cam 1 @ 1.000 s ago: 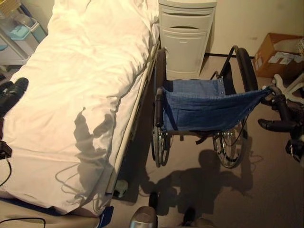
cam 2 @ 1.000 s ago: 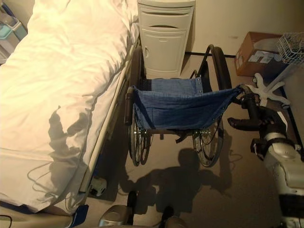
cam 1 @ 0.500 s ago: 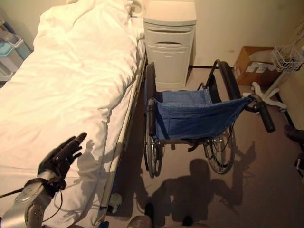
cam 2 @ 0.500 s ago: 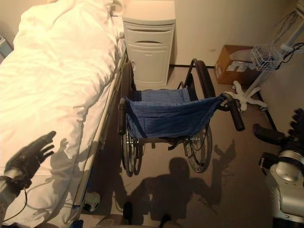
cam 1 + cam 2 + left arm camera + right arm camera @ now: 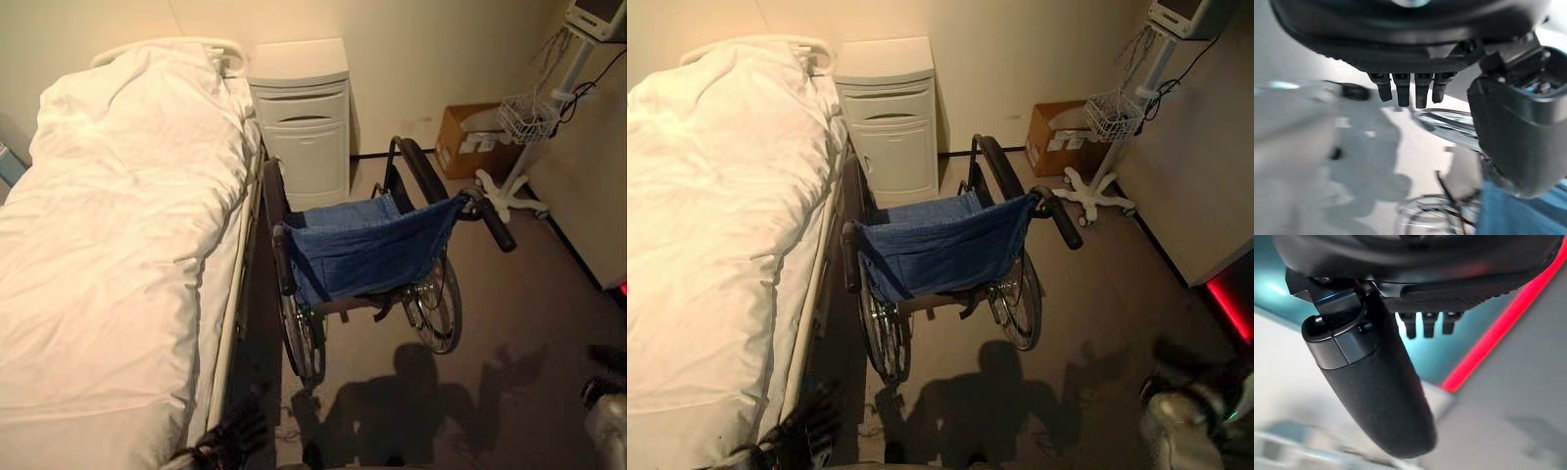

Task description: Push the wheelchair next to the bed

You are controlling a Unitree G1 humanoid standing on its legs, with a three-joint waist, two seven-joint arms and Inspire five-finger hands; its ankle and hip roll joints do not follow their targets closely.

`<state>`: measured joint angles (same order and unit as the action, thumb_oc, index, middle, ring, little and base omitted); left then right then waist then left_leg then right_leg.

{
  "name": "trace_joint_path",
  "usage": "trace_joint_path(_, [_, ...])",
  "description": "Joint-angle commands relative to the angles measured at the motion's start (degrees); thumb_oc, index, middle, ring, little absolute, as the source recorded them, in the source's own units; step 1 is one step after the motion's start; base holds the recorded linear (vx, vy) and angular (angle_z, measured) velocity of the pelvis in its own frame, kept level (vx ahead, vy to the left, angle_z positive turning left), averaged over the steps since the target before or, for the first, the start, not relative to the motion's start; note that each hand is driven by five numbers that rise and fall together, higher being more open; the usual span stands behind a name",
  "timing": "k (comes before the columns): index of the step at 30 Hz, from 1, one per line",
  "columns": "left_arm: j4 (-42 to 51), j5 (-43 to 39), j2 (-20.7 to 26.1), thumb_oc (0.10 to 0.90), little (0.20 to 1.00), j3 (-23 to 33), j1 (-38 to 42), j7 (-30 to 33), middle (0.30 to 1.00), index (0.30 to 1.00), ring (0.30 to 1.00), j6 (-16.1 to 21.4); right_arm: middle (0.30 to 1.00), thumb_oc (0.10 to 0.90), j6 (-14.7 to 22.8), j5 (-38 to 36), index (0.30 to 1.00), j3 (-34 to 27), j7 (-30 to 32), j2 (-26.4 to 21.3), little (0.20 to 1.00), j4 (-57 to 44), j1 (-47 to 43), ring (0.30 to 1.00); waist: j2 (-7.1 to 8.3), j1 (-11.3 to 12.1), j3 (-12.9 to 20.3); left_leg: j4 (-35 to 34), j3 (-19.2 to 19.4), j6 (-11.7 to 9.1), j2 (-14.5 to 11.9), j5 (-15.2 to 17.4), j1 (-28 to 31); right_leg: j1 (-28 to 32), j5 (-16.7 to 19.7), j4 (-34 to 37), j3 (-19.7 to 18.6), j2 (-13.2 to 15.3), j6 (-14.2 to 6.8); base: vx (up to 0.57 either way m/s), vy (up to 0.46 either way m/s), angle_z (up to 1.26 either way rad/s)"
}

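The wheelchair, with a blue denim back sling and black push handles, stands on the floor right beside the bed. Its left wheel is close to the bed frame. No hand touches it. My left hand hangs low by the bed's near corner, fingers straight and open; past them I see a wheel and blue cloth. My right hand hangs low at the right, well apart from the right push handle, with its fingers straight and holding nothing.
A white bedside cabinet stands against the wall just ahead of the wheelchair. A cardboard box and a wheeled stand with a wire basket are at the back right. A wall unit with a red strip bounds the right side.
The camera has pulled back and risen. My right hand has moved away from the right push handle; my left hand has come off the bed and sunk low.
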<state>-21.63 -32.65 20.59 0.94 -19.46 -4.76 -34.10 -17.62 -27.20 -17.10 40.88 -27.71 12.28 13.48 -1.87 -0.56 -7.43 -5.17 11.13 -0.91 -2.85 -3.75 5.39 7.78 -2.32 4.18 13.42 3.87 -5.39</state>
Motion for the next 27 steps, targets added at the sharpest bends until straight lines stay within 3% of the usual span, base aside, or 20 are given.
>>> trace_joint_path(1, [-1.0,4.84,3.33,0.8,0.9,0.35,1.89,-2.71,0.9,0.9,0.9,3.4,0.9,0.8,3.81,-3.07,0.9,0.97,-1.5,-0.73,0.9,1.41,-2.89,0.9,1.26,2.19,0.44,1.87,0.14,-2.16,0.16,4.2,2.07,-2.7,3.54,-1.46,2.63,1.61,-3.32,0.01,-0.017,0.07])
trace_joint_path(4, [-10.31,9.15,1.68,0.8,0.9,-4.84,5.99,-4.19,0.9,0.9,0.9,7.95,0.9,0.8,5.21,-12.1,0.9,8.95,-5.98,4.26,0.9,17.57,-5.97,0.9,1.54,2.8,0.54,1.61,-0.31,-2.21,0.15,4.1,2.12,-2.58,3.87,-1.48,3.43,1.64,-3.12,0.01,-0.017,0.1])
trace_joint_path(8, [-19.22,9.76,-1.12,0.8,0.9,-6.73,10.02,-1.44,0.9,0.9,0.9,11.33,0.9,0.8,4.58,-14.82,0.9,13.07,-9.96,8.09,0.9,29.98,-8.79,0.9,1.69,3.19,0.69,1.38,-0.66,-2.29,0.15,4.16,2.22,-2.37,3.93,-1.44,3.96,1.69,-3.05,0.02,-0.002,0.09])
trace_joint_path(9, [-25.26,12.49,-2.79,0.8,0.9,-7.33,12.16,1.0,0.9,0.9,0.9,16.49,0.9,0.8,3.5,-12.87,0.9,14.7,-13.8,10.08,0.9,37.27,-10.36,0.9,1.64,3.55,1.0,1.2,-0.82,-2.29,0.18,4.26,2.34,-2.31,3.91,-1.44,4.18,1.76,-3.01,0.02,0.02,0.04])
trace_joint_path(12, [-28.93,15.05,-3.88,0.8,0.9,-7.98,13.62,4.12,0.9,0.9,0.9,25.57,0.9,0.8,0.92,-8.36,0.9,18.0,-19.28,12.06,0.9,44.06,-11.46,0.9,1.58,4.16,1.27,1.12,-1.09,-2.33,0.2,4.28,2.22,-2.28,3.91,-1.42,4.39,1.82,-2.85,0.0,0.025,0.01])
trace_joint_path(14, [-29.6,14.52,-4.47,0.8,0.9,-7.43,13.44,7.56,0.9,0.9,0.9,25.47,0.9,0.8,0.0,-6.16,0.9,19.04,-24.38,12.6,0.9,45.88,-11.2,0.9,1.49,4.46,1.32,1.07,-1.36,-2.33,0.24,4.31,2.1,-2.35,3.93,-1.44,4.49,1.88,-2.87,-0.02,0.044,0.02])
trace_joint_path(15, [-31.46,14.6,-5.09,0.8,0.9,-6.06,13.33,7.05,0.9,0.9,0.9,25.26,0.9,0.8,-0.61,-1.31,0.9,21.05,-32.92,13.64,0.9,45.74,-10.96,0.9,1.47,4.62,1.28,1.02,-1.75,-2.36,0.33,4.25,1.88,-2.46,3.92,-1.56,4.59,2.02,-2.87,-0.02,0.046,0.04])
trace_joint_path(18, [-35.4,13.08,-5.84,0.8,0.9,-4.82,12.41,3.93,0.9,0.9,0.9,26.9,0.9,0.8,2.42,6.67,0.9,24.9,-41.77,13.74,0.9,47.6,-9.91,0.9,1.53,4.85,1.38,1.19,-2.05,-2.27,0.48,4.2,1.54,-2.63,3.81,-1.9,4.82,2.2,-2.76,-0.02,0.038,0.04])
trace_joint_path(20, [-36.15,13.06,-5.82,0.8,0.9,-4.54,12.15,2.96,0.9,0.9,0.9,27.13,0.9,0.8,4.41,9.61,0.9,26.01,-44.9,13.41,0.9,48.38,-9.37,0.9,1.65,4.89,1.34,1.31,-2.2,-2.16,0.58,4.29,1.35,-2.68,3.71,-2.04,4.93,2.29,-2.79,-0.01,0.016,0.06])
trace_joint_path(22, [-37.37,11.38,-6.13,0.8,0.9,-4.56,11.83,1.5,0.9,0.9,0.9,25.31,0.9,0.8,3.01,10.0,0.9,26.68,-48.79,13.19,0.9,49.44,-9.16,0.9,1.74,5.06,1.41,1.49,-2.46,-2.04,0.71,4.42,1.14,-2.74,3.62,-2.2,5.25,2.44,-2.81,-0.02,0.013,0.14])
trace_joint_path(27, [-40.39,11.19,-6.8,0.8,0.9,-4.56,12.36,-0.24,0.9,0.9,0.9,24.53,0.9,0.8,2.06,10.37,0.9,26.5,-50.99,13.34,0.9,53.23,-10.43,0.9,1.83,5.38,1.82,1.4,-2.74,-1.87,0.93,4.64,1.3,-2.47,3.42,-2.21,5.74,2.54,-2.73,-0.01,0.005,0.06])
